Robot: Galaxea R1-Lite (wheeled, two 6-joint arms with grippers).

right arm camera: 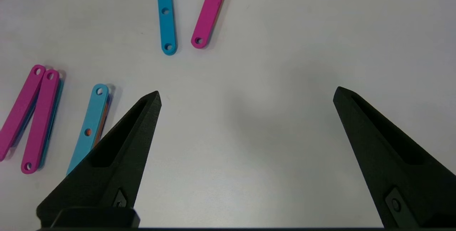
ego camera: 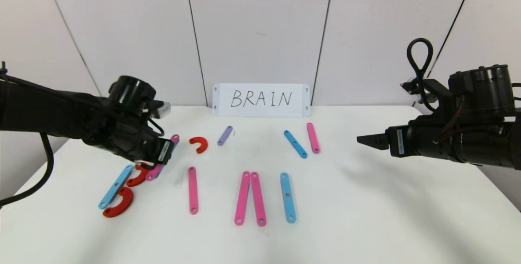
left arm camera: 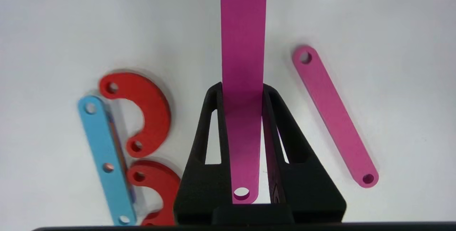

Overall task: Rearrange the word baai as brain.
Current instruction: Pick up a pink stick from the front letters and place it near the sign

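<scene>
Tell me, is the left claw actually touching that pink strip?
Touching. The left wrist view shows the left gripper shut on the pink strip, both black fingers pressed against its edges with no gap.

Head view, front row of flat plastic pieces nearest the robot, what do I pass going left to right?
Long blue strip → red C-shaped arc → single long pink strip → two long pink strips meeting at their far ends → long blue strip with holes.

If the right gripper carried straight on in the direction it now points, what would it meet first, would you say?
Probably nothing soon. The right gripper, open and hovering over the table, faces a bare stretch of it. The first pieces roughly ahead are the blue strip and pink strip, though depth is hard to judge.
</scene>
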